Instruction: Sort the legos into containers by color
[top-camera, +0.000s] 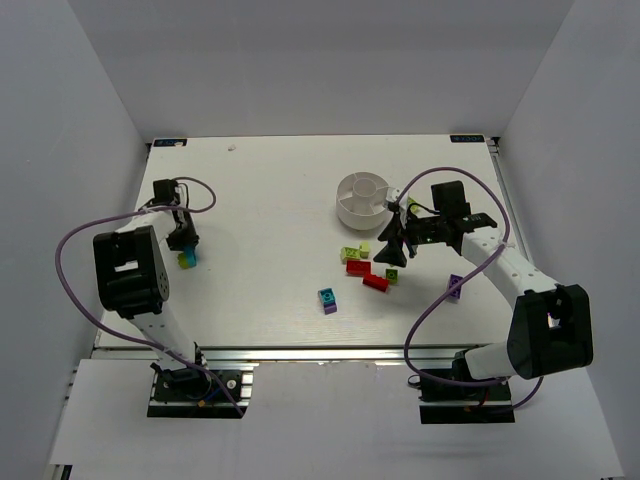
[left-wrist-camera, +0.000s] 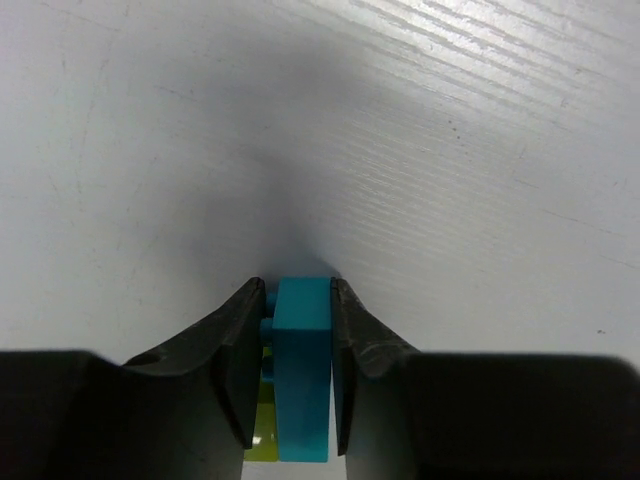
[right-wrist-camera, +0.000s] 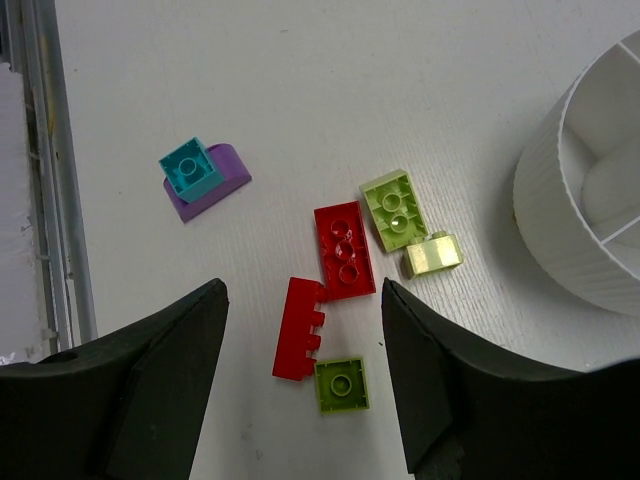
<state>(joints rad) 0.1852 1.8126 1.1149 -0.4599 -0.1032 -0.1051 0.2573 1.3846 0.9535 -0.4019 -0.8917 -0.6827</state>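
Note:
My left gripper (left-wrist-camera: 298, 285) is shut on a cyan lego (left-wrist-camera: 303, 365) low over the table at the far left (top-camera: 186, 246). A lime lego (left-wrist-camera: 262, 425) sits against that cyan one. My right gripper (right-wrist-camera: 302, 288) hangs open above a cluster of legos (top-camera: 392, 256). Below it lie two red legos (right-wrist-camera: 343, 250) (right-wrist-camera: 297, 330) and three lime ones (right-wrist-camera: 394, 208) (right-wrist-camera: 433, 254) (right-wrist-camera: 341, 385). A cyan lego (right-wrist-camera: 190, 168) sits on a purple one (right-wrist-camera: 220, 185) to the left. The white divided dish (right-wrist-camera: 560, 220) (top-camera: 364, 198), whose wedges are the containers, stands just beyond the cluster.
A lone purple lego (top-camera: 455, 287) lies right of the cluster, under the right arm's cable. A lime piece (top-camera: 412, 208) shows beside the dish by the right wrist. The table's metal front rail (right-wrist-camera: 45, 180) runs along the near edge.

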